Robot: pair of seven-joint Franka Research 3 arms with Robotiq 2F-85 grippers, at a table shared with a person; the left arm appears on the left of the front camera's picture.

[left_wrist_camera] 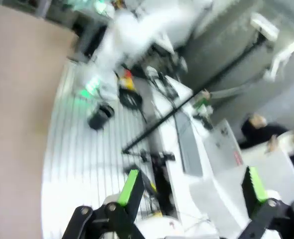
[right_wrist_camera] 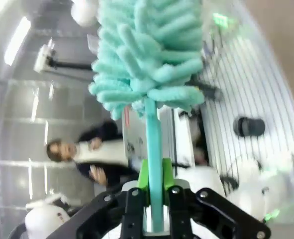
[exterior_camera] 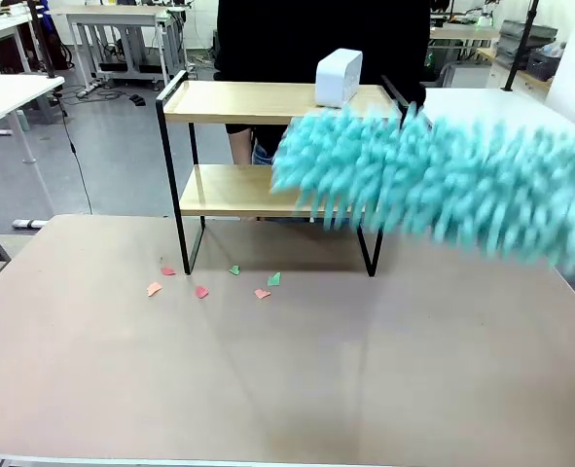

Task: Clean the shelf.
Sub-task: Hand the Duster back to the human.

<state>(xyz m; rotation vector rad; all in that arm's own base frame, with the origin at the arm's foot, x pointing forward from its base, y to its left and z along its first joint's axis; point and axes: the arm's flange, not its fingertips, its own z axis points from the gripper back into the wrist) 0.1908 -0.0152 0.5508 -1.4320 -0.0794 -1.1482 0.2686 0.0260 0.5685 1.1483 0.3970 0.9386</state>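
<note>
Bright, even light; the duster (exterior_camera: 443, 185) smears with motion, both wrist views blurred and bowed.

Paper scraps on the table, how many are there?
6, all on the table in front of the shelf: four reddish scraps and two green scraps. The teal duster may hide others.

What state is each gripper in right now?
Left gripper: open, empty.
Right gripper: closed on the duster handle.

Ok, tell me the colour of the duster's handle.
The handle is turquoise, matching the fluffy head; clearest in the right wrist view.
</note>
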